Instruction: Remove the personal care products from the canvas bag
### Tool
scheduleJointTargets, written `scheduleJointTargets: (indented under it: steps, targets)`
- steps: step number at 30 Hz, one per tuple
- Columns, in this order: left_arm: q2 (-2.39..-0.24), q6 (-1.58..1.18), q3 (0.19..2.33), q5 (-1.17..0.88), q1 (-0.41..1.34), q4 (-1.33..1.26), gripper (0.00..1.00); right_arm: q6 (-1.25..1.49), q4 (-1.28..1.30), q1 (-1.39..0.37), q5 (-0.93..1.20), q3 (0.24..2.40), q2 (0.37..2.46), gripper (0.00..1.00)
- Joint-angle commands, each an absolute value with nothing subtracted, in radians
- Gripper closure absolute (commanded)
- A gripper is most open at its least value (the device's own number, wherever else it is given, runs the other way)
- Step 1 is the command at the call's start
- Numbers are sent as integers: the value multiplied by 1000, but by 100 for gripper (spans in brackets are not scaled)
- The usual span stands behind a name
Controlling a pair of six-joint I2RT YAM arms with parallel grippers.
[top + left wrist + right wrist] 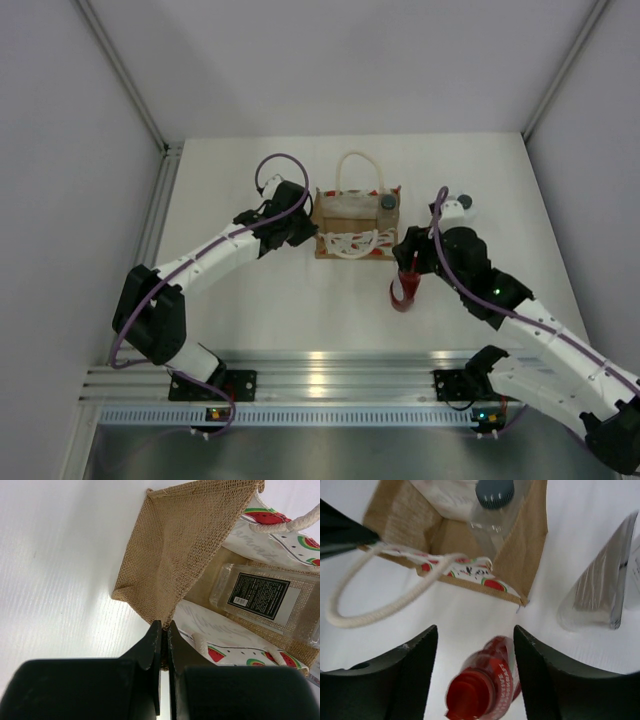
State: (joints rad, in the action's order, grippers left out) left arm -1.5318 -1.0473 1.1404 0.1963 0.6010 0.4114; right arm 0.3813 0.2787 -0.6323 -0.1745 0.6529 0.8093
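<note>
**Top external.** Item 1: canvas bag (357,226), at the middle of the white counter (250,310), mouth showing. Item 2: pale grey bottle (387,202), dark cap, inside the bag at its 2 o'clock corner. Item 3: white bottle (462,207), grey cap, on the counter at the bag's 3 o'clock. Item 4: red bottle (404,293), on the counter at the bag's 5 o'clock, under the right gripper (408,275). The left gripper (303,228) is at the bag's 9 o'clock side.

**Left wrist.** Left gripper (164,628) is pinched tight on the burlap edge of the canvas bag (185,545). The pale grey bottle (260,596) stands inside (black label facing sideways).

**Right wrist.** Right gripper (475,630) is spread wide. The red bottle (485,685) sits between its fingers, apparently not clamped. Canvas bag (410,520) is at 12 o'clock, with the pale grey bottle (492,500) in it. One rope handle (370,597) loops toward 9 o'clock.
</note>
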Motion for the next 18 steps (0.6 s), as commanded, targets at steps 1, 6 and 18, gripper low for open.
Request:
scheduleJointTargets:
  steps: [1,6,18]
  targets:
    - [-1531,-1031,1135,265,592,443,100,328,357,-623,-207,819,841,36]
    - [-1523,-1020,1134,265,592,442,100,304,405,-623,-247,948,903,20]
    - [-1543,-1037,1149,218,592,442,100,348,652,-566,-249,1417,1416,27]
